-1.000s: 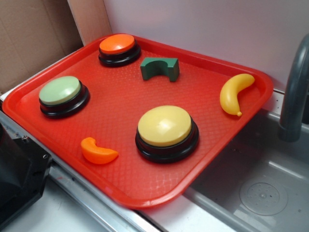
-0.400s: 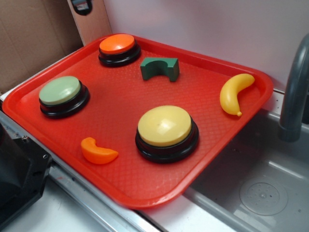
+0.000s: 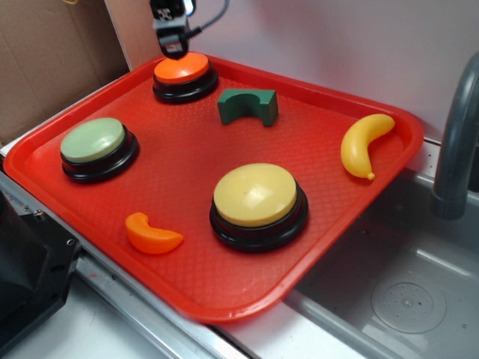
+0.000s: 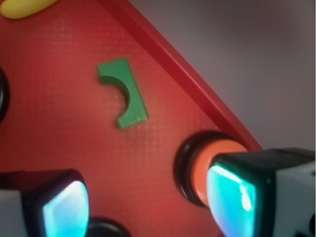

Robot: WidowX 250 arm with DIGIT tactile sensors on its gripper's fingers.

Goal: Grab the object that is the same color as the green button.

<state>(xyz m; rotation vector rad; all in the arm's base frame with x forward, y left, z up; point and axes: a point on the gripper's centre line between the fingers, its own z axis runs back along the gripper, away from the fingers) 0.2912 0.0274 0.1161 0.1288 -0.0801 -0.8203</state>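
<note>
**A:** Where is the pincer (image 3: 171,51)?

**B:** At the far left corner of the red tray (image 3: 187,292), hanging over the orange button (image 3: 182,68), close to the tray's raised rim and the pale wall (image 3: 337,45) behind it. From the wrist view its two fingers (image 4: 232,197) stand apart, with bare tray floor between them; nothing is held.

**A:** And the green block (image 3: 248,105)?

**B:** It lies on the tray just right of the orange button, near the far rim, apart from everything else. Open tray floor surrounds it on all sides.

**A:** The rest of the tray?

**B:** The green button (image 3: 93,140) sits near the left rim, the yellow button (image 3: 256,194) toward the front, an orange crescent (image 3: 152,235) near the front-left rim, a yellow banana (image 3: 365,142) against the right rim. All are well apart.

**A:** Beyond the tray?

**B:** A grey sink basin (image 3: 404,299) with a grey faucet (image 3: 456,142) at right, cardboard (image 3: 52,60) at the back left, a black object (image 3: 26,277) at the lower left. The tray's right side overhangs the sink.
</note>
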